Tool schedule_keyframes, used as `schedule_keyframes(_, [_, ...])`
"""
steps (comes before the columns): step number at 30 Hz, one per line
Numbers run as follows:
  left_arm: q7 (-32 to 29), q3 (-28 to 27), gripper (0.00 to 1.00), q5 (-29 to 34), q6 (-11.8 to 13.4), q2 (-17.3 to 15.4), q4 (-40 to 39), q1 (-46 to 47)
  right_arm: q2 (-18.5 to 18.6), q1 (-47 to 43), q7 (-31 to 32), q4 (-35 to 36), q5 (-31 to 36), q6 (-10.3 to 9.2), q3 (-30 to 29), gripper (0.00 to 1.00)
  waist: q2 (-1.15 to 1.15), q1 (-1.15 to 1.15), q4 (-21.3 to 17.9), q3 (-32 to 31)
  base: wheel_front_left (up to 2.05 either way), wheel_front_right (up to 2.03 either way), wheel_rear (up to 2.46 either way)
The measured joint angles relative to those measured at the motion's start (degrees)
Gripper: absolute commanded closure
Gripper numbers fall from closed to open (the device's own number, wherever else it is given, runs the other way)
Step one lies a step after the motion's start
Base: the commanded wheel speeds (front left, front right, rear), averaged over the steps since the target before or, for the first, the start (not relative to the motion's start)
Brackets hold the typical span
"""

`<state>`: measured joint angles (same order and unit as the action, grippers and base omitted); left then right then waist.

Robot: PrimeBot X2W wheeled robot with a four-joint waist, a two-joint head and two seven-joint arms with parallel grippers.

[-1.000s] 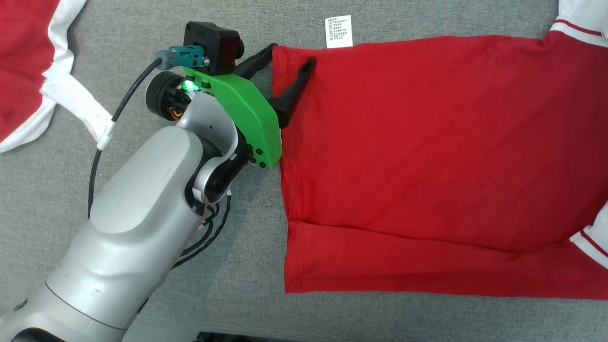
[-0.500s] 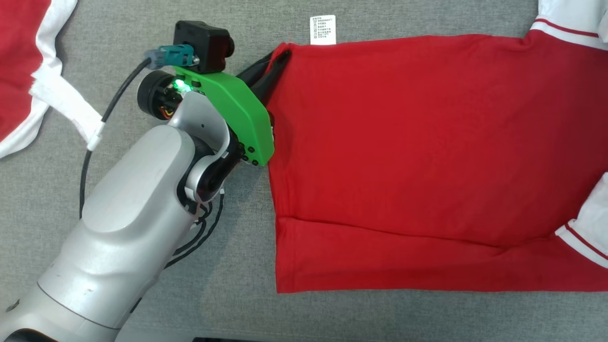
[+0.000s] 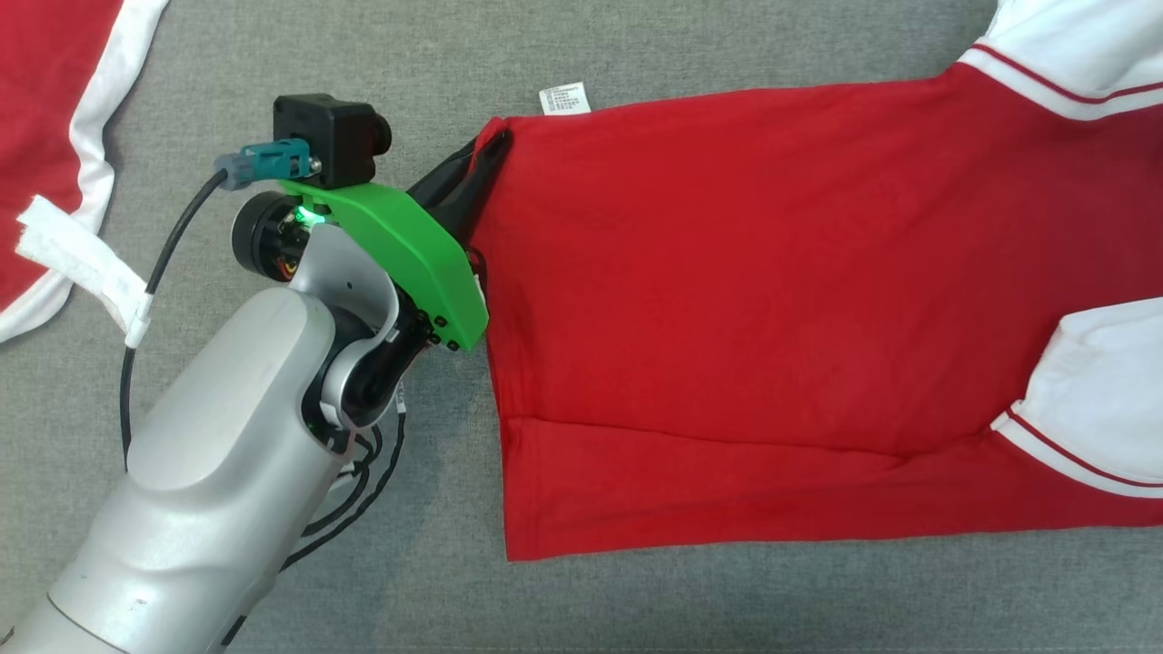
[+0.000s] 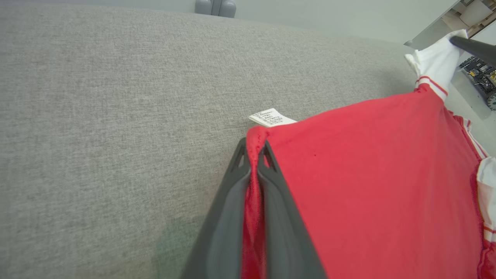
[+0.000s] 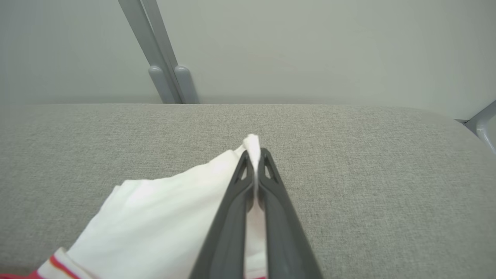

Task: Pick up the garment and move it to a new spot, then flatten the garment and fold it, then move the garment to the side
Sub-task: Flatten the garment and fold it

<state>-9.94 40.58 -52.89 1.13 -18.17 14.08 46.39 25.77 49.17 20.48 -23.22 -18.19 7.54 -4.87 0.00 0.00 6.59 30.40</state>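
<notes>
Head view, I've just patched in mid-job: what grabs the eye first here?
The big red garment spread across the grey surface dominates, right of centre. The left claw, ahead of its bright green wrist cover, is shut on the garment's upper-left hem corner, beside the white care label. In the right wrist view, the right claw pinches the white sleeve.
</notes>
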Motion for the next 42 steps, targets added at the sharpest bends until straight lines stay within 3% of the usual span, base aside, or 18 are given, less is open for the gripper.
schedule_keyframes(13, [3.69,-0.66,1.0,-1.78,0.35,-1.98,-4.94,-8.68,-2.33,-21.48,-2.44,16.7,-7.93,0.0,-6.06,1.0,0.0,0.0,-3.06,-5.56,0.0,0.0,0.0])
schedule_keyframes(21, [6.79,-0.71,1.0,-2.0,0.69,-4.04,-9.33,-14.49,-6.92,-32.62,-1.58,25.49,-9.2,-0.01,-9.5,1.0,0.0,0.0,-4.47,-8.92,0.0,0.0,0.0])
schedule_keyframes(31, [10.67,0.25,1.0,-1.44,1.16,-5.14,-10.61,-21.64,-11.44,-39.48,-1.92,26.49,-8.08,-0.01,-9.42,1.0,0.0,0.0,-5.68,-11.11,0.0,0.0,0.0])
schedule_keyframes(32, [11.26,0.51,0.97,-0.7,1.3,-5.23,-10.38,-22.01,-11.66,-39.72,-1.92,25.85,-8.09,-0.01,-9.42,0.91,0.0,0.0,-5.72,-11.21,0.0,0.0,0.0])
schedule_keyframes(33, [11.96,0.8,0.82,0.1,1.46,-5.25,-10.0,-22.32,-11.84,-40.12,-1.93,25.06,-8.01,-0.03,-9.24,0.6,0.0,0.0,-5.73,-11.32,0.0,0.0,0.0])
schedule_keyframes(34, [12.47,1.45,0.31,0.68,1.37,-5.33,-9.6,-22.53,-11.84,-40.78,-2.0,24.29,-7.66,-0.02,-9.05,0.0,0.0,0.0,-5.71,-11.5,0.0,0.0,0.0])
schedule_keyframes(35, [12.88,2.34,0.0,1.56,1.09,-5.38,-9.29,-22.92,-12.01,-41.29,-2.13,23.35,-7.19,-0.02,-9.15,0.0,0.0,0.0,-5.7,-11.72,0.0,0.0,0.0])
schedule_keyframes(38, [13.03,5.05,0.0,3.98,0.68,-6.05,-7.75,-24.96,-11.9,-42.44,-1.87,21.21,-5.97,-0.03,-9.27,0.0,0.0,0.0,-5.74,-12.28,0.0,0.0,0.0])
schedule_keyframes(42, [16.31,5.69,0.0,7.55,3.24,-8.11,-4.95,-27.83,-11.69,-43.0,-1.93,19.56,-5.19,-0.02,-10.37,0.0,0.0,0.0,-6.09,-13.15,0.0,0.0,0.0])
